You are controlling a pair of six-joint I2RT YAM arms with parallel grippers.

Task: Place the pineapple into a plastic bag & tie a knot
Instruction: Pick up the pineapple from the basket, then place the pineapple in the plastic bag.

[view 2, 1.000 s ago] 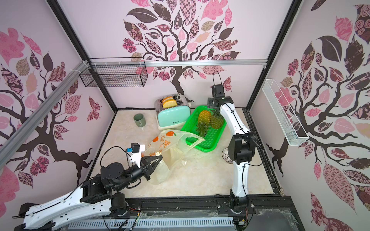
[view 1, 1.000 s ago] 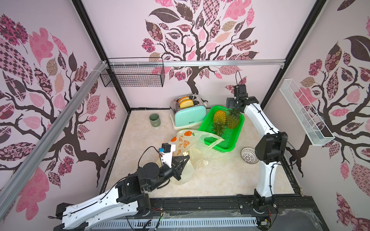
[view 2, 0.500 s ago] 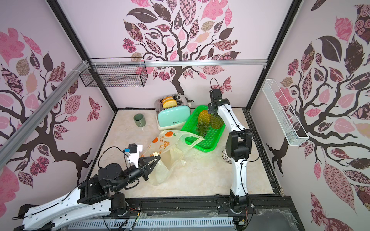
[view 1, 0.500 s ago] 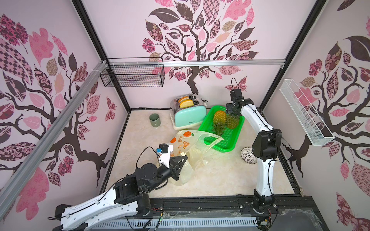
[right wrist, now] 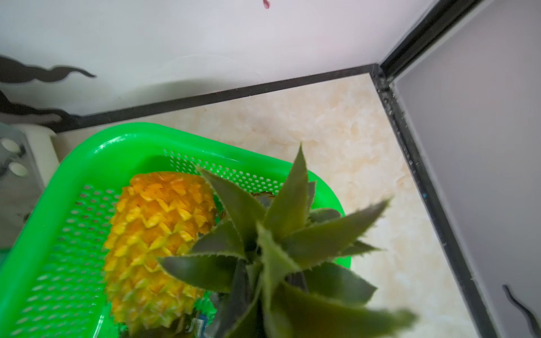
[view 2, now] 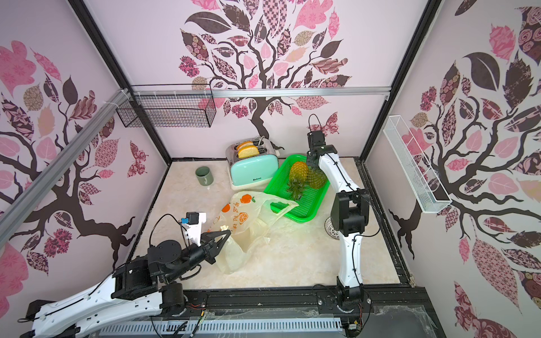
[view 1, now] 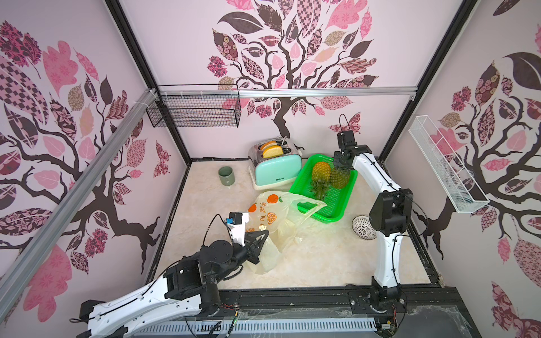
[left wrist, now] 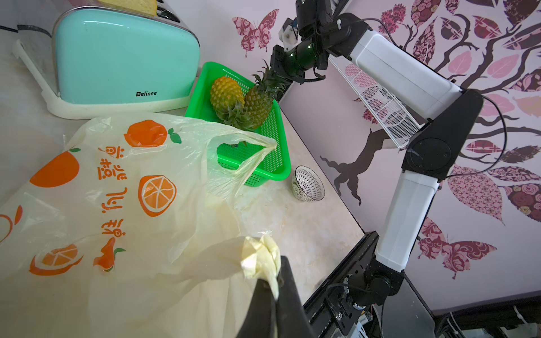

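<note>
**Bagging, pick-up stage.** The right gripper (left wrist: pixel 277 71) is closed on the crown (right wrist: pixel 278 248) of the pineapple (left wrist: pixel 259 105). The fruit leans tilted in the basket (view 1: pixel 330 218) at the rear right, touching a 2nd pineapple (left wrist: pixel 227 93) that lies beside it. The left gripper (view 1: pixel 262 235) is clamped fully on 1 bunched handle (left wrist: pixel 260 257) of the bag (view 1: pixel 272 216). The bag slumps on the table (view 1: pixel 322 263) in front of the toaster (left wrist: pixel 126 52), and its other handle (left wrist: pixel 251 155) drapes over the basket's near rim. No knot is tied yet. Likely hazards: the crown is a thin, slippery hold, so the fruit may swing or slip free on lifting. It may also drag the 2nd pineapple along. The bag, held at 1 point only, is slack and may fold shut or snag on the spiky skin. Legible text: "Belinee" (left wrist: pixel 146 93) on the toaster. The bag's orange lettering (left wrist: pixel 114 187) cannot be read with confidence.
</note>
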